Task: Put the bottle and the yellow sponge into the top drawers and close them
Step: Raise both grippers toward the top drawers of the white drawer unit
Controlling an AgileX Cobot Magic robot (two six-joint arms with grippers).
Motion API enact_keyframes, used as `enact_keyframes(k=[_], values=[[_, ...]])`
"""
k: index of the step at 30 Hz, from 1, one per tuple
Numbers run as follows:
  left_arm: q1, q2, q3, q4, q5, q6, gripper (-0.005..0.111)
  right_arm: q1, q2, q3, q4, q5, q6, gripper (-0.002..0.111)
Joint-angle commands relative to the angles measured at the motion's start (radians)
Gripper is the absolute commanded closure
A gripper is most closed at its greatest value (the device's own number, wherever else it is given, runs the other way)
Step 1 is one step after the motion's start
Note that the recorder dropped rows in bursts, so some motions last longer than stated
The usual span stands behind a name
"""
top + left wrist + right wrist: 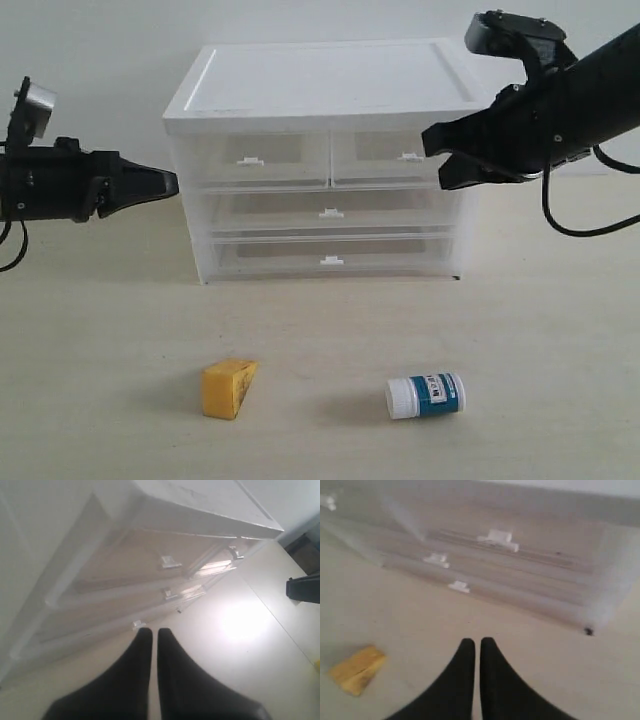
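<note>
Front of table [120,320]: pale beige top, matte and plain, w/ soft shadows under each item. The yellow sponge [230,388] sits on it front-left in the exterior view, wedge shape, thin edge pointing right. The bottle [426,395] lies on its side to the right of the sponge, well apart from it, white ribbed cap to the left, teal label up. Neither is touched by anything. Beyond them is a bare strip of tabletop.

Mid-depth, the arms flank the cabinet, both above the table. L gripper [170,182] hangs just off the cabinet's left side at about top-drawer height, tip aimed at it, not touching. Its wrist view shows the black fingers [135,670] pressed together w/ only a hairline gap: clenched, holding nothing. R gripper [477,642] is in front of the cabinet's right edge, angled down-left. Its fingers are likewise squeezed together and hold nothing. R wrist view takes in the sponge and the drawer fronts, blurred. A black cable [570,225] loops under the R arm.

Behind: white cabinet [320,90] w/ flat opaque lid and translucent body. The top drawers, left one [250,160] and right one [395,158], are side by side, both pushed in flush. Below them are two full-width drawers [330,212], also shut.

Far back: plain pale-grey wall [100,40], evenly lit.
</note>
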Motion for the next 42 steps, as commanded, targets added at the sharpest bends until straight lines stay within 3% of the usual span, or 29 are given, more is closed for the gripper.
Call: enact_keyframes(k=[1,8,11,14,16,23,27,42], values=[[-0.008,0.012,-0.019,0.050,-0.033,-0.044,0.103,-0.120,0.050,-0.011,0.335,0.136,-0.195,0.108],[-0.027,0.109,-0.071,0.000,-0.087,-0.043,0.103,-0.157,0.166,-0.011,0.636,0.269,-0.384,0.103],[-0.028,0.151,-0.095,-0.104,-0.119,0.048,0.103,-0.157,0.195,-0.011,0.789,0.281,-0.483,0.089],[-0.028,0.174,-0.100,-0.194,-0.120,0.089,0.103,-0.157,0.198,-0.011,0.813,0.222,-0.494,0.072],[-0.029,0.187,-0.102,-0.246,-0.128,0.091,0.103,-0.157,0.198,-0.011,0.813,0.190,-0.494,0.069],[-0.082,0.240,-0.177,-0.236,-0.120,0.065,0.103,-0.157,0.198,-0.011,0.819,0.130,-0.460,0.069],[-0.085,0.244,-0.190,-0.224,-0.056,0.058,0.103,-0.157,0.199,-0.011,0.836,0.130,-0.452,0.069],[-0.083,0.243,-0.193,-0.220,-0.056,0.061,0.103,-0.157,0.321,-0.011,1.049,0.227,-0.550,0.069]])
